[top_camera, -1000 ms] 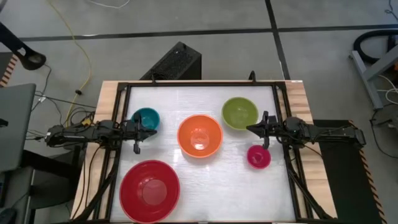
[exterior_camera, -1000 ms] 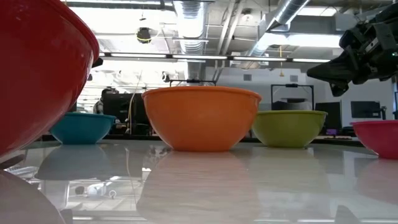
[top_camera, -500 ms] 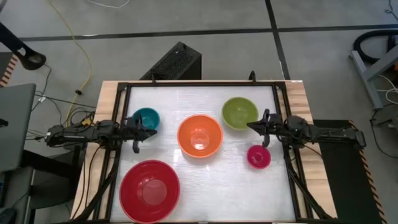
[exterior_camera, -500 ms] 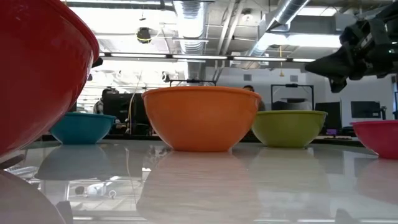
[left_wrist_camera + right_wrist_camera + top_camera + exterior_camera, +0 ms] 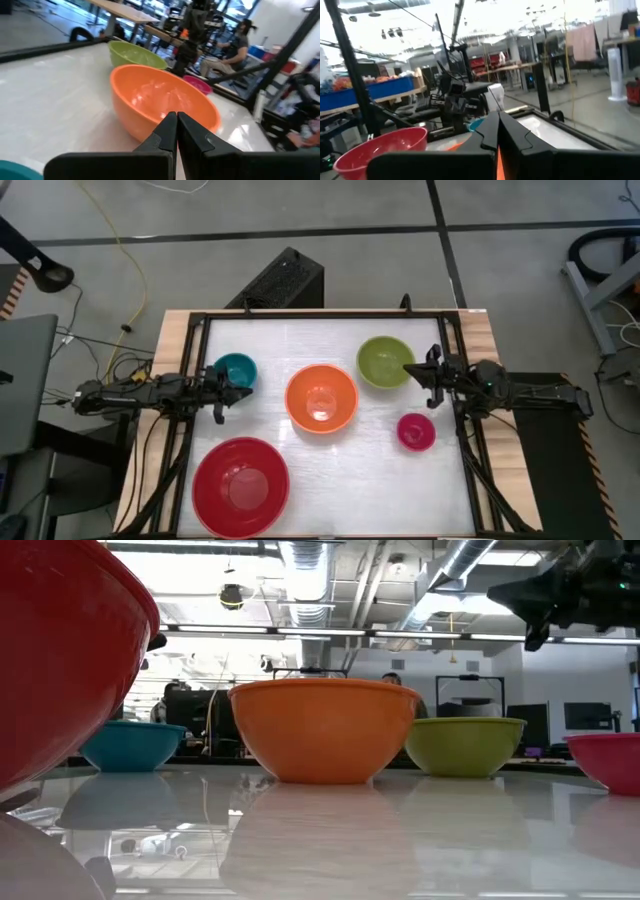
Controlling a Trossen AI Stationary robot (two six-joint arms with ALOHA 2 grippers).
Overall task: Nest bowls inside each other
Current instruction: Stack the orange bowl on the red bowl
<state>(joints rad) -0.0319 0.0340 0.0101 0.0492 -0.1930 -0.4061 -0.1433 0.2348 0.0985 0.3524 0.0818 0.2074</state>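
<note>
Five bowls rest on their bases on the white table: red (image 5: 240, 486) near left, teal (image 5: 235, 368) far left, orange (image 5: 321, 398) in the middle, lime green (image 5: 384, 360) far right, magenta (image 5: 415, 431) near right. My left gripper (image 5: 249, 389) is shut and points level toward the orange bowl (image 5: 160, 105), just past the teal bowl's near rim. My right gripper (image 5: 406, 369) is shut and hangs high over the green bowl's right rim, tipped slightly upward (image 5: 500, 590). Neither touches a bowl.
A black frame (image 5: 320, 313) runs along the table's far edge and both sides. Bare table lies between the orange and magenta bowls and along the near right. People and benches show in the room beyond the table.
My right gripper has risen well above the bowls, tipped its fingers upward and drifted a little toward the far edge, over the green bowl's rim. It has stayed shut. The bowls have not moved.
</note>
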